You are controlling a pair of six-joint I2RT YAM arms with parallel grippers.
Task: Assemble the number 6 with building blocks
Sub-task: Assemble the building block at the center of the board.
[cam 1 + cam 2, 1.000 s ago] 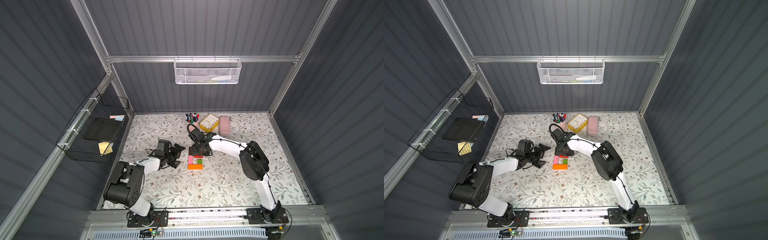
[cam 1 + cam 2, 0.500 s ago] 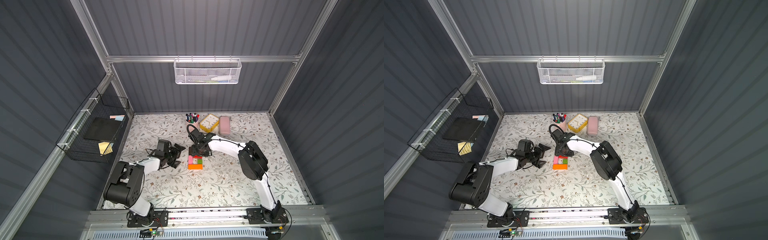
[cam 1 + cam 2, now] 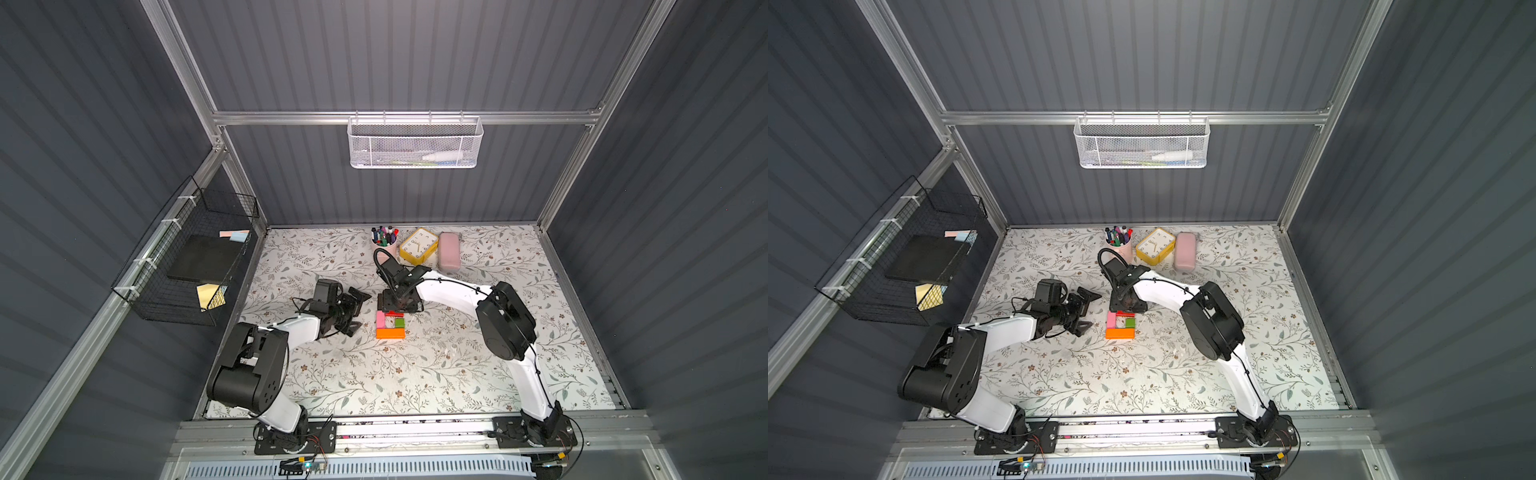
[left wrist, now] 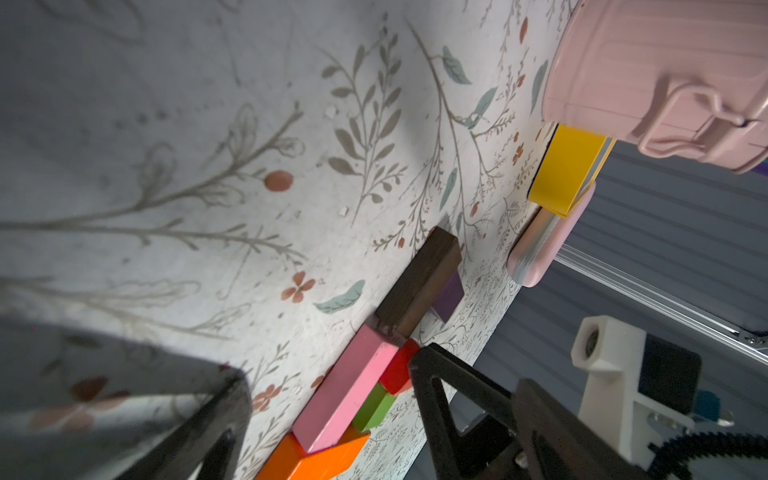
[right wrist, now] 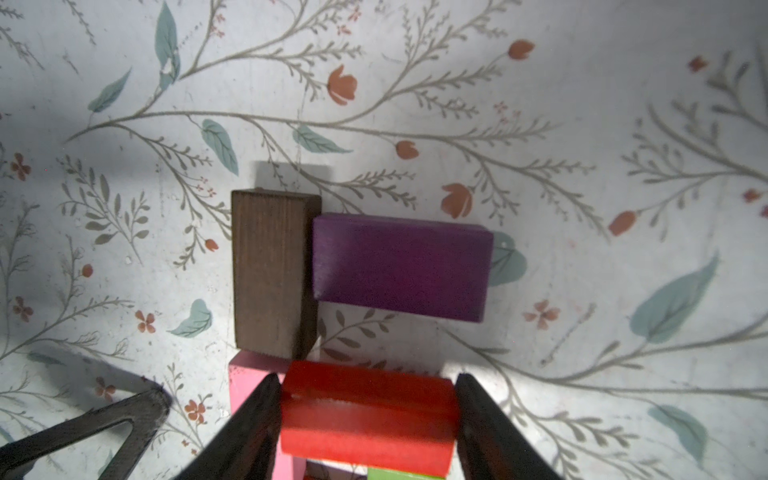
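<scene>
In both top views the number 6 (image 3: 381, 320) lies mid-table with its orange bar (image 3: 390, 333) nearest. The right gripper (image 3: 398, 305) stands over its far part, and the left gripper (image 3: 363, 312) sits just left, spread wide and empty. The left wrist view shows the red block (image 4: 397, 370) touching the pink block (image 4: 345, 390) and the green cube (image 4: 374, 409). In the right wrist view the jaws clamp the red block's short ends, its long axis left-right. The brown block (image 5: 270, 270) and purple block (image 5: 401, 266) lie just beyond. No writing is legible.

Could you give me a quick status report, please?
Right gripper shut on red block. Left gripper open, empty. Six nearly complete. Nothing in the way.
</scene>
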